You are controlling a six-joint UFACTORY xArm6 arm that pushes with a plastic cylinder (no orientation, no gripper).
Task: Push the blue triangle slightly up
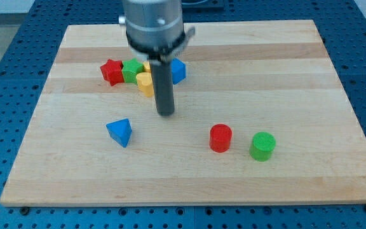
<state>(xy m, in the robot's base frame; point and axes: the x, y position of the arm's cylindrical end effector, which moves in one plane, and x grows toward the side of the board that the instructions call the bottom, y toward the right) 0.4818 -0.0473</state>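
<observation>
The blue triangle (119, 131) lies on the wooden board (284, 76), left of centre and toward the view's bottom. My tip (165, 113) ends the dark rod near the board's middle. It stands to the right of the blue triangle and a little above it, apart from it by about a block's width. It touches no block.
A cluster sits near the view's top: a red star-like block (112, 71), a green block (131, 69), a yellow block (145, 83) and a blue block (178, 70), partly hidden by the rod. A red cylinder (220, 137) and a green cylinder (262, 145) stand at lower right.
</observation>
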